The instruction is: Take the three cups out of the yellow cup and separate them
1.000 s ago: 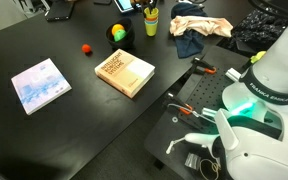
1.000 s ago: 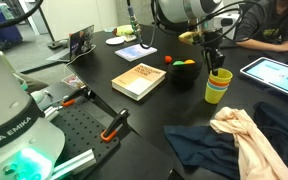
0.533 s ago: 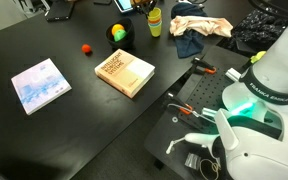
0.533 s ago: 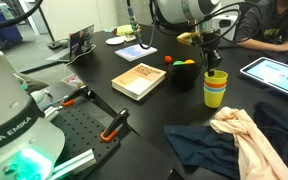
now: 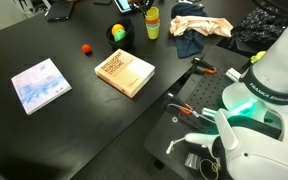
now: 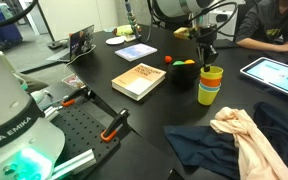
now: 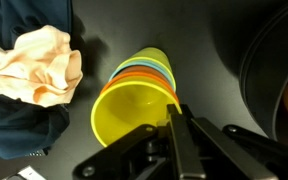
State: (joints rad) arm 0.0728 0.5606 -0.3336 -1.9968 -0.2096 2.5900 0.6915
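- Gripper (image 7: 174,110) enters the wrist view from 6 o'clock. Its jaws are drawn close, pinching the near rim wall of the top cup (image 7: 134,112), which is yellow and has an empty mouth.
- Cup stack (image 6: 211,86) is upright at the far end of the table (image 6: 169,108). Orange and light blue bands show under the top cup, and the yellow cup (image 7: 156,52) is the outermost, at the bottom. Cannot tell whether its base touches the table.
- Risk: the cups look tightly nested, so a straight pull may carry the whole stack up. It could then shed the lower cups mid-air.
- Risk: the grip is on a thin rim only. The plastic may flex and slip out, or the stack may tip.
- Risk: the neighbours are close. The black bowl (image 6: 184,75) is at 10 o'clock of the stack and the cloth (image 6: 239,135) at 5 o'clock. A loose cup could roll into either one.
- Risk: the tablet (image 6: 274,73) is at 2 o'clock, within reach of a rolling cup.
- Surface: a black, matte, flat top. The book (image 6: 139,80) lies at 9 o'clock of the stack.
- Room: office or lab. There is a seated person (image 6: 274,20) at 1 o'clock and a laptop (image 6: 81,42) far off at 10 o'clock.
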